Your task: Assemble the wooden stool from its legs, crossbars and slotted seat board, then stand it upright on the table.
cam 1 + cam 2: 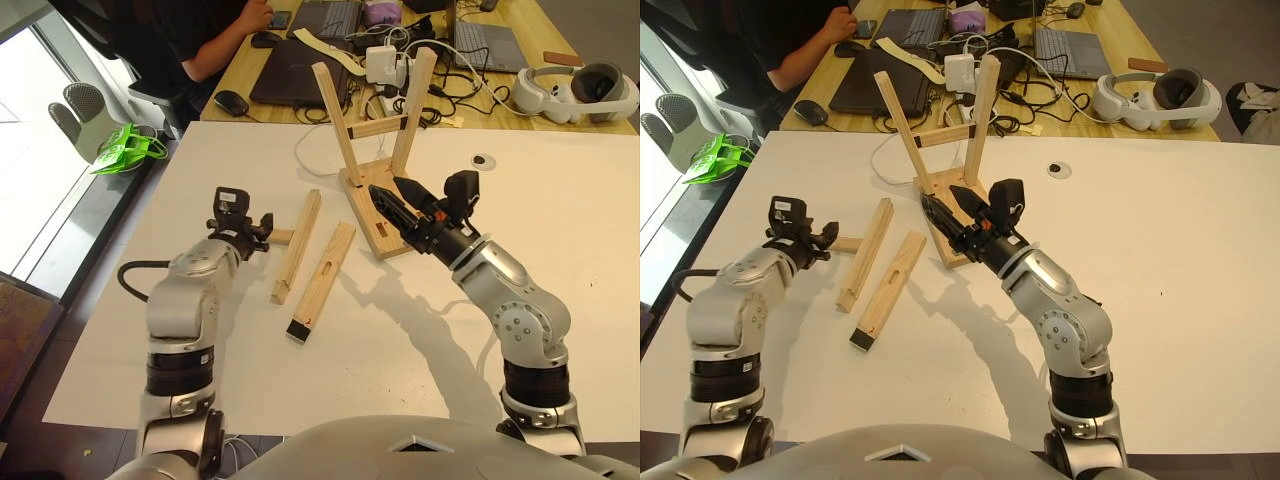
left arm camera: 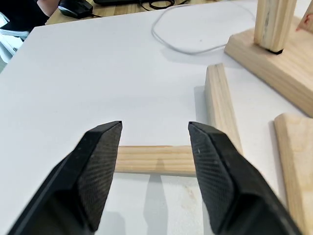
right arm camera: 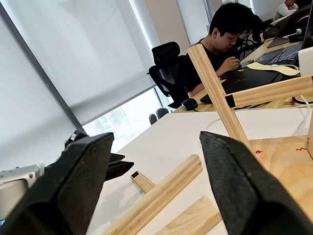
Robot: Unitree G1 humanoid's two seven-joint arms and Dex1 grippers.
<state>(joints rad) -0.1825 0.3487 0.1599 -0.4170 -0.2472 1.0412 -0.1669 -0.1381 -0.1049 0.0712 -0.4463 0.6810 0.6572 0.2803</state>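
Observation:
The slotted seat board [image 1: 378, 222] lies flat at the table's middle back, with two legs [image 1: 338, 125] standing up from it, joined by a crossbar [image 1: 380, 127]. To its left lie two loose legs [image 1: 297, 245] [image 1: 322, 272]. A short crossbar [image 2: 151, 159] sticks out sideways from the left one. My left gripper [image 2: 154, 142] is open, its fingers above that short crossbar. My right gripper [image 1: 395, 200] is open, hovering low over the seat board [image 3: 283, 161] and pointing back and to the left.
A white cable [image 1: 312, 150] loops on the table behind the loose legs. A small dark disc [image 1: 484, 159] lies at the back right. Beyond the table stands a desk with laptops, cables and a white headset [image 1: 580, 95]. The table's left edge [image 1: 120, 250] is close to my left arm.

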